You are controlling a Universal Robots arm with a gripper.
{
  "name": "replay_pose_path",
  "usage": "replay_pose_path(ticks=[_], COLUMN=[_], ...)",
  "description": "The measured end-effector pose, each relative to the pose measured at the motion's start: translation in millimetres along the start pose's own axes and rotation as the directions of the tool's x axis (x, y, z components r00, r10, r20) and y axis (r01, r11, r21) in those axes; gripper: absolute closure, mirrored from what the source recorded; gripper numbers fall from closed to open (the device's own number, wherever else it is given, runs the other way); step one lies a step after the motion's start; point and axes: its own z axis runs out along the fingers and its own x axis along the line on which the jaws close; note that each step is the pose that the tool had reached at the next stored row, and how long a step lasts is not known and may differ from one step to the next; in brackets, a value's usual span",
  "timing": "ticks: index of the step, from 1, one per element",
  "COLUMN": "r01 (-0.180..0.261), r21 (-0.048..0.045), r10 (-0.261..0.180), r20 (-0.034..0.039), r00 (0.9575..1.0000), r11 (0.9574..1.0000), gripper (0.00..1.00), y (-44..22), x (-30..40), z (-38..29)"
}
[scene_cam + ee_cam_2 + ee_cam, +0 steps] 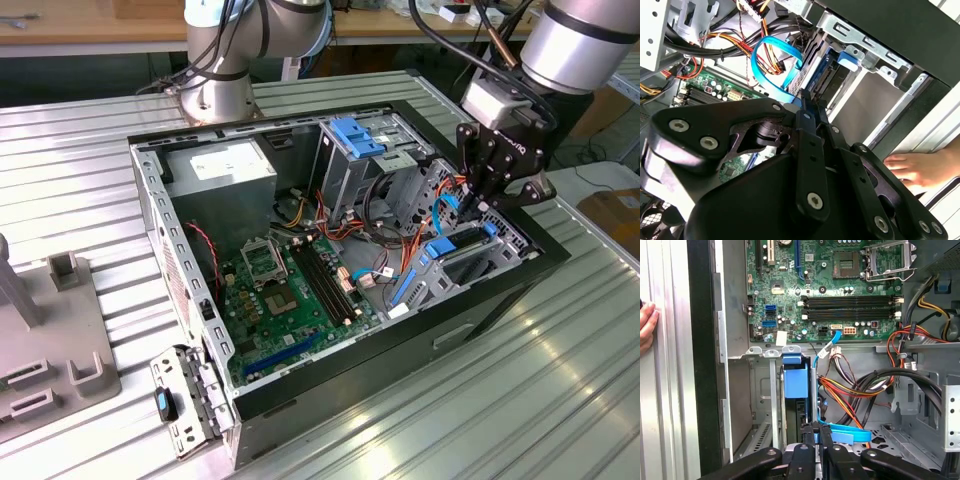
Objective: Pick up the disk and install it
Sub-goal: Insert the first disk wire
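No text legibly made out anywhere. White label (218,162) noted on power supply (262,186) in exterior view; print too small to be read. Small white sticker (781,338) noted on motherboard (790,287) in first wrist view; markings not resolved. Pale lettering noted on body of gripper (480,205) in exterior view; not deciphered. Fine white component markings seen across motherboard; none readable.

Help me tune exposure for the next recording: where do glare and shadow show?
Exterior view: light glares off the ribbed table at the exterior view's right; the case interior unevenly lit. Second wrist view: the gripper is a dark mass, the table beyond washed white. First wrist view: motherboard evenly lit, the bay under the disk dimmer.
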Motion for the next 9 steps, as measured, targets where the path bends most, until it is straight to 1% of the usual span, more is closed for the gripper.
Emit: replay_pose_path(ticks=[4,6,9], r01=[0.0,0.0,0.0], r21=[0.0001,0.0001,0.0001], r10=[0.0,0.0,0.0], r20=[-0.0015,-0.003,-0.0032], r00=[1.0,1.0,1.0], r11=[1.0,1.0,1.0], gripper=[0.84,0.84,0.84], y=[0.0,-0.1,-0.2], x=[1.7,4.2,7.6], z=[0.1,0.2,0.3])
